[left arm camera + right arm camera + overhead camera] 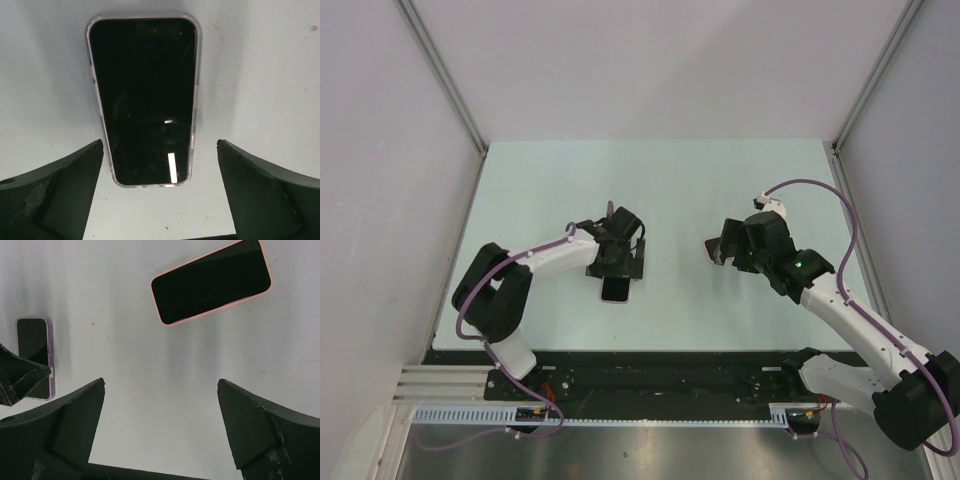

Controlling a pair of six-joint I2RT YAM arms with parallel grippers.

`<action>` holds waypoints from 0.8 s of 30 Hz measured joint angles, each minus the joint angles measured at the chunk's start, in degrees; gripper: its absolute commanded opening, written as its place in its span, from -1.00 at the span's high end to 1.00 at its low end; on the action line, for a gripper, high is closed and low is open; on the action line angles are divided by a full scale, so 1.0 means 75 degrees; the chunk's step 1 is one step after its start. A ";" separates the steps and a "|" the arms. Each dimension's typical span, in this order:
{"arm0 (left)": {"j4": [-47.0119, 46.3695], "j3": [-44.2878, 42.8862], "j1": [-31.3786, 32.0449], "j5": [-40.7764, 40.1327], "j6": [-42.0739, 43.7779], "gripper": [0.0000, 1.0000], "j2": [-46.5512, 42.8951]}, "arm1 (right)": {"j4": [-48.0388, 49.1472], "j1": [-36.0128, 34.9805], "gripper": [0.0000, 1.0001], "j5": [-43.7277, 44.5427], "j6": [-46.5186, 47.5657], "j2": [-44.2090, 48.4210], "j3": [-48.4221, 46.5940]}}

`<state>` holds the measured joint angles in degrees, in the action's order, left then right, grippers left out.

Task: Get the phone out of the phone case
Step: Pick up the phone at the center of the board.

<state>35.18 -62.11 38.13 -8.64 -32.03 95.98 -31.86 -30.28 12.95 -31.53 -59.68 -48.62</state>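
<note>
A black-screened phone in a clear, lilac-tinted phone case (144,100) lies flat on the pale table, screen up. It also shows in the top view as the cased phone (616,289) and in the right wrist view as the cased phone (34,352). My left gripper (160,143) hovers over it, open, one finger on each side and not touching it. In the top view the left gripper (618,262) covers the phone's far part. A second phone with a pink rim (212,282) lies slanted ahead of my right gripper (161,381), which is open and empty.
The pale green table (670,180) is bounded by white walls at the back and both sides. The pink-rimmed phone (709,248) sits just left of the right gripper (725,250). A black rail (660,375) runs along the near edge by the arm bases.
</note>
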 measured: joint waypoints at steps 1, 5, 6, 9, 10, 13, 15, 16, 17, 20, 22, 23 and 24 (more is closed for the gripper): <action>0.0006 -0.0006 0.0000 -0.0023 0.0000 -1.00 0.0093 | 0.0000 0.0000 -0.99 -0.0006 0.0000 0.0000 0.0000; 0.0020 -0.0050 -0.0006 -0.0041 -0.0003 -1.00 0.0574 | 0.0000 0.0000 -1.00 -0.0044 -0.0003 -0.0026 0.0003; 0.0020 -0.0050 -0.0006 -0.0050 -0.0006 -1.00 0.0705 | 0.0000 0.0000 -0.99 -0.0050 -0.0006 -0.0041 0.0000; -0.0032 -0.0131 -0.0006 -0.0114 -0.0017 -0.91 0.0819 | 0.0000 -0.0003 -1.00 -0.0070 -0.0041 -0.0079 0.0003; -0.0035 -0.0140 -0.0003 -0.0131 -0.0015 -0.78 0.0825 | 0.0003 -0.0006 -0.99 -0.0082 -0.0058 -0.0079 0.0003; -0.0047 -0.0149 -0.0006 -0.0143 -0.0015 -0.51 0.0833 | 0.0000 -0.0026 -0.99 -0.0117 -0.0119 -0.0079 0.0003; -0.0052 -0.0160 -0.0006 -0.0114 -0.0012 -0.46 0.0836 | -0.0003 -0.0052 -0.99 -0.0137 -0.0154 -0.0079 0.0003; -0.0050 -0.0166 -0.0006 -0.0090 -0.0012 -0.45 0.0836 | -0.0003 -0.0064 -0.99 -0.0143 -0.0178 -0.0079 0.0003; -0.0050 -0.0172 -0.0006 -0.0047 -0.0009 -0.45 0.0836 | -0.0006 -0.0079 -0.99 -0.0169 -0.0204 -0.0079 0.0003; -0.0052 -0.0181 -0.0032 0.0111 -0.0012 -0.43 0.0813 | -0.0012 -0.0099 -0.99 -0.0219 -0.0361 -0.0082 0.0003; -0.0079 -0.0181 -0.0038 0.0367 -0.0026 -0.43 0.0769 | 0.0000 -0.0099 -0.99 -0.0318 -0.0519 -0.0090 0.0012; -0.0090 -0.0181 -0.0035 0.0455 -0.0047 -0.43 0.0755 | 0.0050 -0.0099 -1.00 -0.0431 -0.0621 -0.0090 0.0050; -0.0105 -0.0181 -0.0035 0.0638 -0.0073 -0.42 0.0729 | 0.0128 -0.0099 -1.00 -0.0551 -0.0694 -0.0090 0.0128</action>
<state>34.39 -63.46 37.87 -3.86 -32.58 101.45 -30.89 -31.03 8.82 -36.73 -60.36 -47.66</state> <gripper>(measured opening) 0.785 0.994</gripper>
